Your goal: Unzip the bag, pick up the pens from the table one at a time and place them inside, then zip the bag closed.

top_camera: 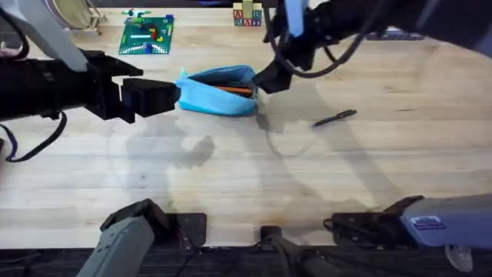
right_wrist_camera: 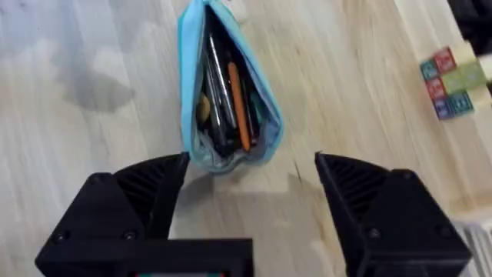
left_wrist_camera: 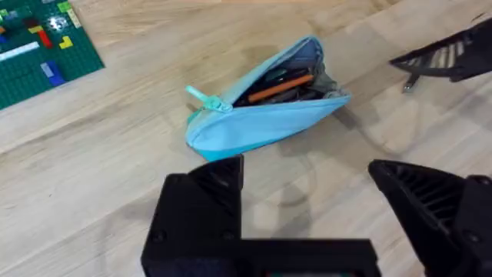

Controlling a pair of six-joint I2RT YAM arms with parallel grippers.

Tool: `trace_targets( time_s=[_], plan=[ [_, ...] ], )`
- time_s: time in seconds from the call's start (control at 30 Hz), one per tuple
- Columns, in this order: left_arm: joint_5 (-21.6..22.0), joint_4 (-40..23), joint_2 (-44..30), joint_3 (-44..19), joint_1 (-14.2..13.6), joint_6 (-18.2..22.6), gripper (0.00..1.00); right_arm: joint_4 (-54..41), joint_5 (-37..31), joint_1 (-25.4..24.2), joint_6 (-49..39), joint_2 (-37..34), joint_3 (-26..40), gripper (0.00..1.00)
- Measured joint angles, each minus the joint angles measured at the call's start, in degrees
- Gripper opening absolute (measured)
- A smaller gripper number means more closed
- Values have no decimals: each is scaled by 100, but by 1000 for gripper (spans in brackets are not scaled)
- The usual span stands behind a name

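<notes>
The left gripper [top_camera: 165, 98] hides the bag's [top_camera: 219, 91] left end; the pens [right_wrist_camera: 223, 100] inside overlap, count unclear.

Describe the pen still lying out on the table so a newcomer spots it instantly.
Start at the light wood table and find the open light blue pouch between the two arms. On the bare wood on the right arm's side of it lies one slim dark pen, slanted. It alone sits outside the pouch; the other pens, including an orange one, are inside.
</notes>
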State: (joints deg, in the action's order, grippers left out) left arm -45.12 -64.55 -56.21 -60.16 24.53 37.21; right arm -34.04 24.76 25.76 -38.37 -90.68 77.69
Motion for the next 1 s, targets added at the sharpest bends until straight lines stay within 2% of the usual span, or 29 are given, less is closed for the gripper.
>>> trace_targets(
  time_s=[0.3, 0.67, 1.0],
  plan=[
    [0, 2, 0, 0, 0, 0, 993, -911, -825, 0, 1148, 870, 0, 997],
    [0, 2, 0, 0, 0, 0, 993, -1892, -2205, 0, 3421, 1450, 2, 998],
    [0, 2, 2, 0, 0, -1, 993, -2730, -2370, 11, 4095, 1452, 2, 997]
  ],
)
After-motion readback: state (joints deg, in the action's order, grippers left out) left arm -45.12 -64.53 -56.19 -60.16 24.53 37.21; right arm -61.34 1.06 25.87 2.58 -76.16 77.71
